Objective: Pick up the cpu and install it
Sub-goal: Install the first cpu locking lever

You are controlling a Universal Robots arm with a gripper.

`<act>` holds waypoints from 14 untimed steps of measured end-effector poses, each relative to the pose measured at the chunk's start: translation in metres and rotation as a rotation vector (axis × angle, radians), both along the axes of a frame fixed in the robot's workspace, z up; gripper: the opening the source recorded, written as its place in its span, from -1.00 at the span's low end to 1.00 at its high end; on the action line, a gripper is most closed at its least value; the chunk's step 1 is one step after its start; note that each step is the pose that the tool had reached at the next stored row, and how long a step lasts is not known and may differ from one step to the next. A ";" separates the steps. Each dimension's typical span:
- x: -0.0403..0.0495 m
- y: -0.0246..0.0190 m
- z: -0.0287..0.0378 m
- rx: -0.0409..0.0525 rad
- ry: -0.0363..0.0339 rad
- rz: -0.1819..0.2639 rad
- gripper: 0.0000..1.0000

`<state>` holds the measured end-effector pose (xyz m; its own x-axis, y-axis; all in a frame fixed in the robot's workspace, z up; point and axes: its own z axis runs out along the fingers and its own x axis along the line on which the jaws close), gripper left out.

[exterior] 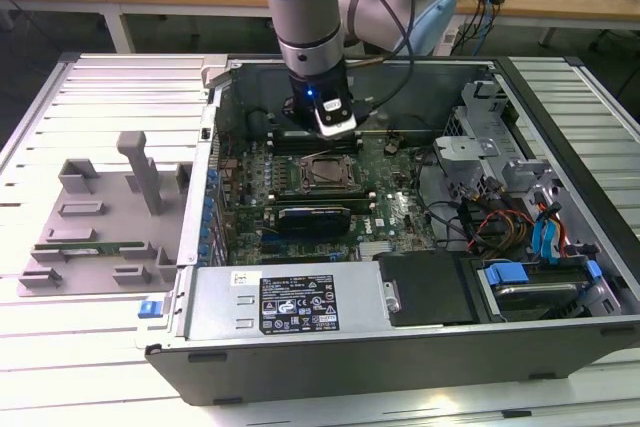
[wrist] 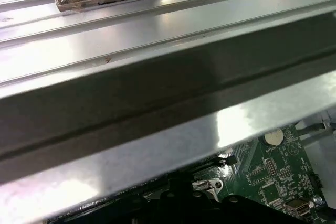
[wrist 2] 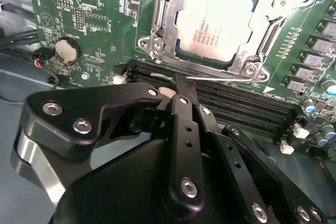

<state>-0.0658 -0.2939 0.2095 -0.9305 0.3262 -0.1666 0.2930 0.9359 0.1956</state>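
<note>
Here, view by view, as label and value.

Exterior view: your gripper [exterior: 334, 125] hangs inside the open computer case [exterior: 400, 347], just behind the socket frame [exterior: 322, 173] on the green board [exterior: 400, 209].

Second wrist view: the cpu [wrist 2: 218, 22] already lies seated in the socket frame [wrist 2: 163, 24], silvery top up; the gripper [wrist 2: 181, 85] has its fingers drawn together to a thin tip over the memory slots [wrist 2: 247, 109], apparently holding nothing.

First wrist view: case wall [wrist: 157, 93] up close, a corner of board [wrist: 273, 171] beyond; finger detail is poor here.

Step in hand: chip placed, frame looks unlatched.

Next move calls for: you judging the seating flat before any pressing.
</note>
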 end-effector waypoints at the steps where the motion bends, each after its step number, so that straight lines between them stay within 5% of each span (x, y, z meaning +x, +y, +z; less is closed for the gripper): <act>1: -0.0017 0.0000 -0.0010 0.0013 -0.0066 0.000 -0.79; 7: -0.0078 0.0000 -0.0075 0.0020 -0.0313 0.000 -0.79; 14: -0.0085 -0.0009 -0.0127 -0.0011 -0.0359 0.000 -0.79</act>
